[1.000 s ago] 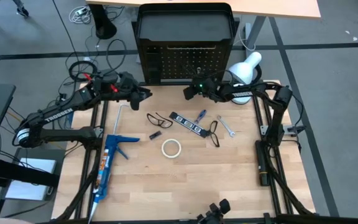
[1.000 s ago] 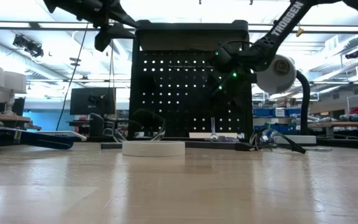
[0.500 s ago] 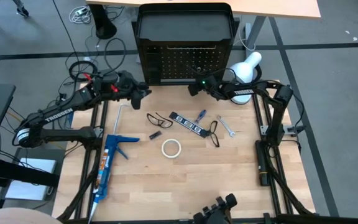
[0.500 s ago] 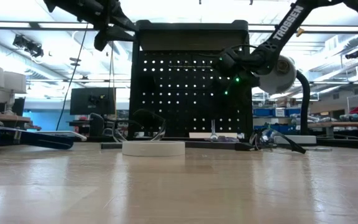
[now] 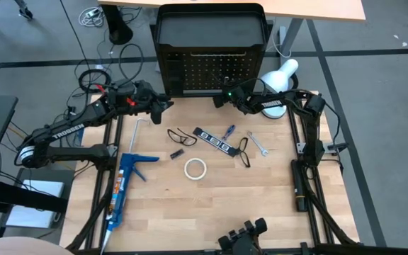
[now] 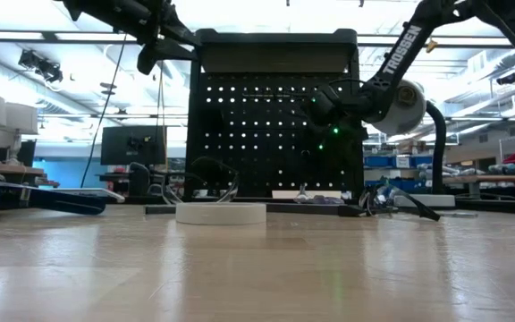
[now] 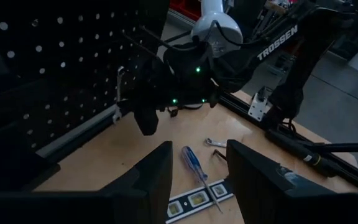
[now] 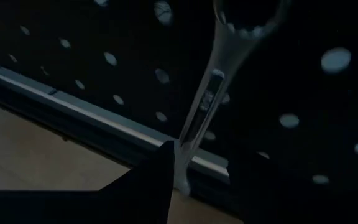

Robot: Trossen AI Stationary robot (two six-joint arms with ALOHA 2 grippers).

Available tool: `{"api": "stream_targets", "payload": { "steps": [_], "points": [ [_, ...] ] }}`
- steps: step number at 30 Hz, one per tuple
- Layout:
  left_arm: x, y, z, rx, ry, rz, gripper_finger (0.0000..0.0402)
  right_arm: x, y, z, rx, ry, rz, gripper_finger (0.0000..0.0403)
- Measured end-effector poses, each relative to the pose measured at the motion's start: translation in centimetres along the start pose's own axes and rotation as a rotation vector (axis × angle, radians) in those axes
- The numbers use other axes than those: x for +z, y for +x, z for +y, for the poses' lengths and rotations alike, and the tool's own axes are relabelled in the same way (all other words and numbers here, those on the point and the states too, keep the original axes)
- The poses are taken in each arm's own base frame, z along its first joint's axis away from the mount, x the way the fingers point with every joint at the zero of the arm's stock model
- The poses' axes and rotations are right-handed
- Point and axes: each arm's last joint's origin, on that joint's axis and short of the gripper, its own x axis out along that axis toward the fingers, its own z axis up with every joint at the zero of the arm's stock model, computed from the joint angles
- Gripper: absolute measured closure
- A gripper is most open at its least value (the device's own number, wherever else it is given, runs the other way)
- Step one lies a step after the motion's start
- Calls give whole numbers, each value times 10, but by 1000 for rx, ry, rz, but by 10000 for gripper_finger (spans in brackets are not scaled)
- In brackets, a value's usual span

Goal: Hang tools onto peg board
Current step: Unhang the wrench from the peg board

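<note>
The black peg board [image 5: 204,71] stands upright at the table's far edge. A silver wrench [image 8: 204,106] hangs upright against its face, ring end [image 8: 247,15] up; it also shows in the left wrist view [image 7: 120,87]. My right gripper [image 8: 201,180] [image 5: 218,101] is open at the wrench's lower end, right in front of the board. My left gripper [image 5: 165,106] waits open and high near the board's left edge. On the table lie a white tape ring [image 5: 195,168], a blue-handled screwdriver [image 5: 228,132], a second wrench [image 5: 258,142], black-framed glasses [image 5: 181,135] and a black strip [image 5: 213,139]. My right gripper has the hanging wrench's lower end [image 8: 182,165] beside the inner edge of one finger [image 8: 154,180], with a wide gap to the other finger. I cannot tell whether that finger touches the wrench.
A white desk lamp [image 5: 280,78] stands just right of the board, close behind my right arm. A blue caulking gun [image 5: 122,185] and a thin L-shaped rod [image 5: 137,131] lie near the table's left edge. Apart from the caulking gun, the near half of the wooden table [image 5: 211,212] is bare.
My right gripper has sunk along the face of the peg board and tipped a little further down, staying close to the board. The tools on the table have stayed where they were.
</note>
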Motion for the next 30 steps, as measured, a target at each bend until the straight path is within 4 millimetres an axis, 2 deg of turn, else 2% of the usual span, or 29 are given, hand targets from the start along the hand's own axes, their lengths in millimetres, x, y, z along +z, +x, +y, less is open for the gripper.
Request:
{"api": "stream_targets", "payload": {
  "steps": [13, 22, 26, 30],
  "points": [
    [1, 0, 0, -5, 16, -5, 245, 0, 6, -8, 5, 56, 9, 250],
    [0, 0, 0, -5, 16, -4, 245, 1, 7, -10, 39, 59, 24, 266],
    [0, 0, 0, -9, 15, -2, 245, 1, 7, -10, 39, 42, 23, 282],
    [0, 0, -1, -22, 15, 2, 245, 1, 7, -10, 39, 37, 24, 315]
  ]
}}
